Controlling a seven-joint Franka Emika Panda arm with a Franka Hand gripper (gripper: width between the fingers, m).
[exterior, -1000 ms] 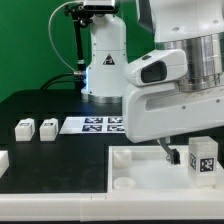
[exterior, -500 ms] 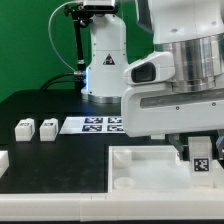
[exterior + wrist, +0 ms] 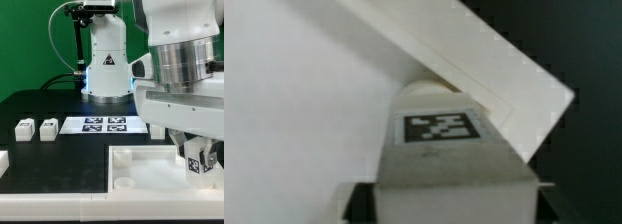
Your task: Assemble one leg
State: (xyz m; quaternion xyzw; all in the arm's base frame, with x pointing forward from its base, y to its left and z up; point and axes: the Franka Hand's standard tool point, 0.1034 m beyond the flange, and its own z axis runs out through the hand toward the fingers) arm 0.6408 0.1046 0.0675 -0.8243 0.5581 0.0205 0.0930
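Observation:
The leg [image 3: 201, 160], a small white block with a black-and-white tag, stands on the far right part of the large white tray [image 3: 140, 172]. My gripper [image 3: 199, 152] is over it, with a finger on each side. In the wrist view the leg [image 3: 445, 140] fills the gap between my dark fingers [image 3: 363, 203] and touches both. The tray's rim [image 3: 491, 62] runs behind it. The gripper [image 3: 446, 205] is shut on the leg. Two more legs [image 3: 24, 128] [image 3: 47, 128] stand on the black table at the exterior view's left.
The marker board [image 3: 100, 125] lies flat behind the tray. A white part [image 3: 3, 160] shows at the exterior view's left edge. The arm's white base [image 3: 105, 62] stands at the back. The tray has round sockets near its corners [image 3: 124, 157].
My gripper has stayed about in place and closed on the leg, and the wrist has turned. The fingers now sit on both sides of the leg. The leg stays in place.

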